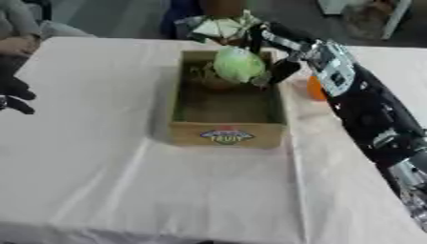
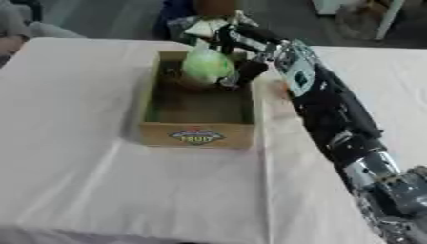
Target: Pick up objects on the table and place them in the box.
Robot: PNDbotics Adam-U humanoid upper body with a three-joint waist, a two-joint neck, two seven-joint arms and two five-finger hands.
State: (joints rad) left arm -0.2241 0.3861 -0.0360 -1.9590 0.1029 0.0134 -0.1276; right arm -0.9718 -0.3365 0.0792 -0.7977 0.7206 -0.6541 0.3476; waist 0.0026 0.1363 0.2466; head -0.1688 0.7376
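Where the left eye view meets its left edge, we see the left hand (image 1: pixel 13 97), dark, over the white cloth of the table (image 1: pixel 100 167); we cannot tell how its fingers are set. It is well apart from the box.

Right of it, near the middle of the table, stands the box (image 1: pixel 227 134), an open wooden crate with a coloured label on its near wall. The near part of its floor is bare. At its far end lies something brownish, which we cannot identify.

Above that far end we find the cabbage (image 1: pixel 238 64), a round pale green ball, level with the box's rim or just over it. We cannot tell whether it touches the box floor.

The right hand (image 1: pixel 269 56) holds the cabbage, with dark fingers (image 2: pixel 248 70) curled down its right side and more of the hand over its top. The right arm runs from the lower right corner up to the box's far right corner.

Just right of the box, partly hidden behind the arm, an orange object (image 1: pixel 314 88) lies on the table.
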